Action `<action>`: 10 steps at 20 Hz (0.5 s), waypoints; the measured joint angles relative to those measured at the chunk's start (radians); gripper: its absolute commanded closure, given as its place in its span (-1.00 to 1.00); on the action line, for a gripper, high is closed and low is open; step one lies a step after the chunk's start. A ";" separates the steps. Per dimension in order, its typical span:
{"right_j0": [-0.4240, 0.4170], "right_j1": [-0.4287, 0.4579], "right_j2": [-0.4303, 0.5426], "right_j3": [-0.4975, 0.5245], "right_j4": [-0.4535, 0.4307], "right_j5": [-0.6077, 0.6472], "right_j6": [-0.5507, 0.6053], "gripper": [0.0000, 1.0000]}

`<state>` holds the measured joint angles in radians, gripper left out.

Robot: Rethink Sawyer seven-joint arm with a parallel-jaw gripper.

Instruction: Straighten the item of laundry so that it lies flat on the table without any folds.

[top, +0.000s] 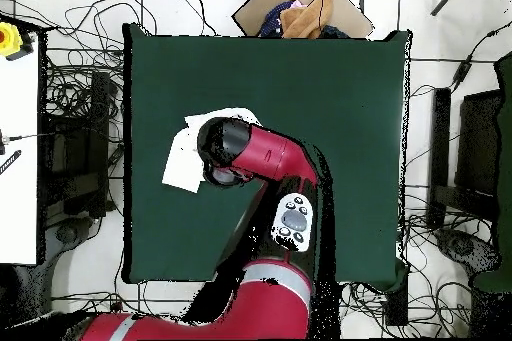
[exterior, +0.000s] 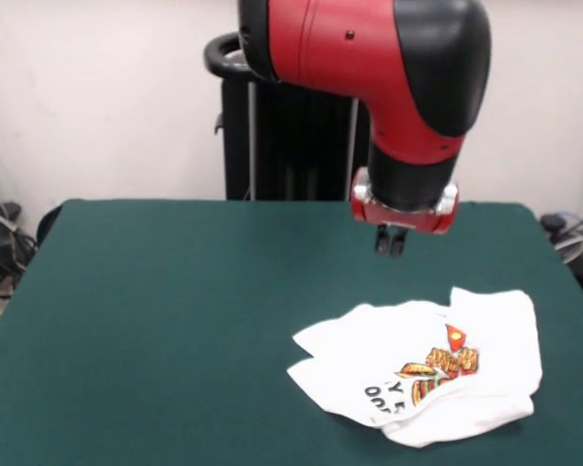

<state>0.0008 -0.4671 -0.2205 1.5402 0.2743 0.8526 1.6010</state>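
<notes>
The shirt [exterior: 432, 374] lies crumpled and folded over itself near the table's [exterior: 155, 320] front edge, toward its right corner. Behind and above it hangs the gripper [exterior: 390, 240], clear of the cloth, fingers pressed together, holding nothing

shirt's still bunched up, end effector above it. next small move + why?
Probably lower the end effector onto the nearest folded edge of the shirt. It hangs clear above the green table, tips together and holding nothing, while the shirt lies crumpled with layers folded over its print.
</notes>
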 measured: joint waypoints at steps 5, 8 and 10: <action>-0.012 0.049 0.000 -0.031 0.000 -0.203 0.000 1.00; -0.011 0.080 0.001 -0.032 0.000 -0.322 0.000 1.00; -0.012 0.110 0.003 -0.031 0.000 -0.422 0.000 1.00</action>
<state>-0.0108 -0.3573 -0.2170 1.5096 0.2747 0.4304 1.6010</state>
